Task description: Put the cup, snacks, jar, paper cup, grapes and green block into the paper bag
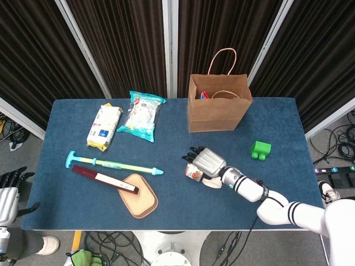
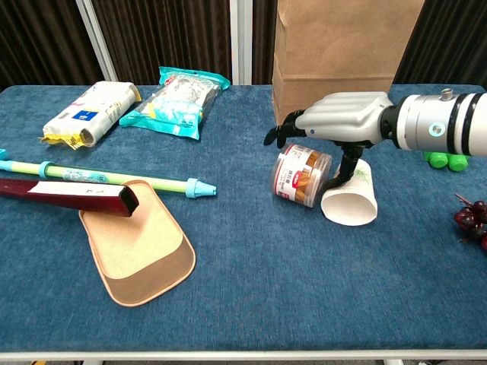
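My right hand (image 1: 204, 162) (image 2: 342, 122) hovers low over the lying jar (image 2: 303, 175) (image 1: 193, 172), fingers spread across its top and thumb reaching down between the jar and the paper cup (image 2: 350, 202) (image 1: 211, 181). It grips nothing. The green block (image 1: 260, 149) (image 2: 447, 160) sits to the right, partly behind my wrist in the chest view. Grapes (image 2: 472, 221) lie at the far right edge. The paper bag (image 1: 218, 105) (image 2: 335, 61) stands upright behind, with something inside. Two snack packs (image 1: 141, 115) (image 1: 104, 127) lie at the back left. My left hand (image 1: 8, 195) hangs off the table's left, holding nothing.
A teal stick (image 1: 113, 164), a dark red box (image 1: 105, 178) and a tan tray (image 1: 141, 195) lie at the front left. The blue table (image 1: 66, 210) ends close behind the bag, and dark curtains hang beyond it.
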You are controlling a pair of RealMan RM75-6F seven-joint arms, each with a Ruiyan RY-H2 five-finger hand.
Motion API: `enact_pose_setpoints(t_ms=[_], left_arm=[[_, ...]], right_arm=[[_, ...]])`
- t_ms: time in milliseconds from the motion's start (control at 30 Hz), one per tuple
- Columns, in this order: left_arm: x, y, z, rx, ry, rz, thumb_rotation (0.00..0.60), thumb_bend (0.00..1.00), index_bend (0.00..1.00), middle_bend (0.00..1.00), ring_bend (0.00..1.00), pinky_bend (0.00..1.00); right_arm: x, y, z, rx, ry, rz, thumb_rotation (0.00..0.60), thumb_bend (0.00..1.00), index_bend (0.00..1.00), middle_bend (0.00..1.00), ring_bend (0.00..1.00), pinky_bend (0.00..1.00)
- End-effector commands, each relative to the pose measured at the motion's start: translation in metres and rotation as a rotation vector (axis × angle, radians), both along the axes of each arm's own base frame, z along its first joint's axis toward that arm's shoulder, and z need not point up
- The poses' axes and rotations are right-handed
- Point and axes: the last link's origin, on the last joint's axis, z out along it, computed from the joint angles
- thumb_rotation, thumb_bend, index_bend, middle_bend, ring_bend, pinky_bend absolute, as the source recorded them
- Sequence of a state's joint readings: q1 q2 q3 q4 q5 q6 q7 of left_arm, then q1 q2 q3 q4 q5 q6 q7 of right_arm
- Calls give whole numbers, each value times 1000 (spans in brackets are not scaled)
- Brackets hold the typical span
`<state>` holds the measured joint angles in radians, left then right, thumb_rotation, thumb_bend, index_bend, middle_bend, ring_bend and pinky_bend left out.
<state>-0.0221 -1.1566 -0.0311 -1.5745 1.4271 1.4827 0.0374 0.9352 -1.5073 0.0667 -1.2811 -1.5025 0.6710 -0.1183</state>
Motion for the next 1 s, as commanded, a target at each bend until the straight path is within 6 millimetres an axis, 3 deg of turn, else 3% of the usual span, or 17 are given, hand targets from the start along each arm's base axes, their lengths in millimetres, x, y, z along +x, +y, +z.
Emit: enact_pose_setpoints(t_ms=[33,133,300,500,633,833,1000], left_arm=[[0,-1,0,2,0,1,600,3,293,226,155,136],[-1,-2,1,3,-1,1,600,3,293,225,155,136],[-2,-2,0,2,-3,1,600,3,293,226,155,136],[-1,-2,1,5,-4,-8,600,3,293,226,155,136],[-1,0,0,2,-4,-13,600,3,293,225,155,136],[1,1,0,0,-2,-19,600,3,292,226,155,136],[1,1,-1,-2,-4,-21,600,3,293,226,155,136]], right_arm=[[2,0,-6,-6,-8,10,600,206,369,369,132,253],[5,-1,-5,-36,-39,37,600,270,549,490,232,316],[17,-2,16,-92,-184,60,600,287,605,543,295,376],[42,-5,70,-217,-414,149,600,285,606,542,298,387],[60,-10,118,-341,-601,202,600,284,605,541,299,387],[68,-27,179,-562,-729,197,600,280,605,538,298,387],[66,-44,215,-728,-770,148,600,277,602,533,298,388]])
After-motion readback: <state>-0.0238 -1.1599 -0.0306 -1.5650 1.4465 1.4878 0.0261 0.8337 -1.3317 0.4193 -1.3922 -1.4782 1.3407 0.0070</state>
